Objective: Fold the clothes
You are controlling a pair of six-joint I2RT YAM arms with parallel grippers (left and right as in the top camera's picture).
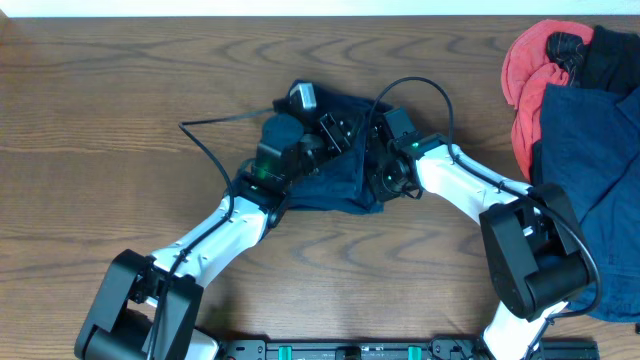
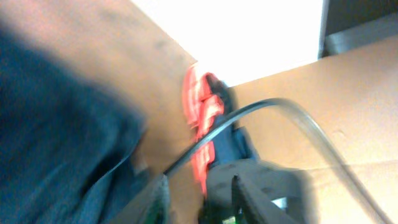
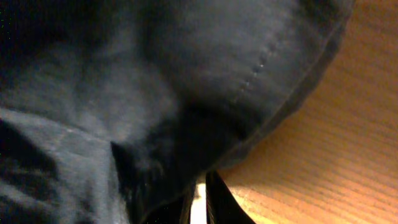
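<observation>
No readable text, labels, brands or numbers on any surface in any view.

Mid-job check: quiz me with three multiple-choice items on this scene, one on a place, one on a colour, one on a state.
1. Where does the pile of waiting clothes lie?
A) at the table's right edge B) at its left edge C) at its centre
2. What colour are the shorts at mid-table?
A) red B) navy C) white
3. How do the shorts lie?
A) folded in a neat rectangle B) bunched up C) hanging off the edge
Answers: 1 A, overhead shows the pile at far right; 2 B, the fabric is dark blue; 3 B, it looks rumpled, not squared.
</observation>
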